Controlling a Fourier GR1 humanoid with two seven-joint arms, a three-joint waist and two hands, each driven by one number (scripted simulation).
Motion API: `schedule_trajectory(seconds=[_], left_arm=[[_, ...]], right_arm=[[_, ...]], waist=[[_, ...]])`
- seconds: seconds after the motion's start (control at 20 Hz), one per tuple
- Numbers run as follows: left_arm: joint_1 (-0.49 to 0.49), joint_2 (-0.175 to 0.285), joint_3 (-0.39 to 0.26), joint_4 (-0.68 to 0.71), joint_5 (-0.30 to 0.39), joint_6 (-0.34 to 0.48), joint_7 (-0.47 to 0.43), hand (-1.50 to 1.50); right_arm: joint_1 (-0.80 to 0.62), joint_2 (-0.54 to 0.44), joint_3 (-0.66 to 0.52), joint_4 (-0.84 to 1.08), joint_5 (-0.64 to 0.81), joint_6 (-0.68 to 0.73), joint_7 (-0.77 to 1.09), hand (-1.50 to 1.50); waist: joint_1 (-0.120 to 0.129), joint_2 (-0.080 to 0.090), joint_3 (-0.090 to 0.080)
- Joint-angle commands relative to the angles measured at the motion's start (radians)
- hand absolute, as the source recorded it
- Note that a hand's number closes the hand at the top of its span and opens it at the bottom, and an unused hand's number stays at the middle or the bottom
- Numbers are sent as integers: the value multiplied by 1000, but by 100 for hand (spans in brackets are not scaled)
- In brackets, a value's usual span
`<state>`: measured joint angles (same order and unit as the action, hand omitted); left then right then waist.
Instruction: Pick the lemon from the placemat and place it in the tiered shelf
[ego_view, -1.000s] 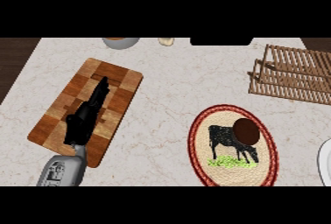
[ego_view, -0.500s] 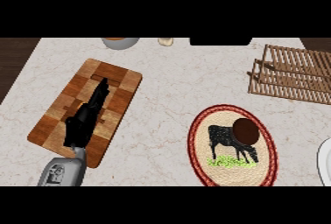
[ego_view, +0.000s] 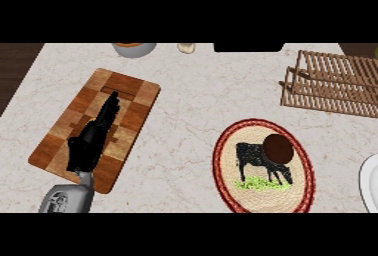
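A round, dark brown thing (ego_view: 278, 148) lies on the oval woven placemat (ego_view: 230, 150), which has a red rim and a black cow picture; no yellow lemon shows. The slatted wooden tiered shelf (ego_view: 332, 85) stands at the counter's upper right. My left hand (ego_view: 90, 142) lies over a wooden cutting board (ego_view: 136, 95) at the left, open, with its fingers straight and pointing away from me. It is far from the placemat and holds nothing. My right hand is out of view.
A bowl (ego_view: 134, 49) and a small pale object (ego_view: 186, 48) sit at the counter's far edge, beside a black object (ego_view: 247, 47). Part of a white plate (ego_view: 370, 182) shows at the right edge. Bare marble lies between board and placemat.
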<state>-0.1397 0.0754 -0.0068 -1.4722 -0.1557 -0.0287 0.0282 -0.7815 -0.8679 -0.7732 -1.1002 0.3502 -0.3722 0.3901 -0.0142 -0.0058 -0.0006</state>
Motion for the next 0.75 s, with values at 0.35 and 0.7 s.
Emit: schedule_trajectory(seconds=[0.35,0.7], left_arm=[[14,-30,-11,1,-24,41,4,0],[2,-8,-3,-8,-21,22,5,0]], right_arm=[[389,-240,-327,15,-200,413,108,-150],[674,-211,-597,50,-306,638,-60,-150]], waist=[[-32,-2,1],[-25,0,1]])
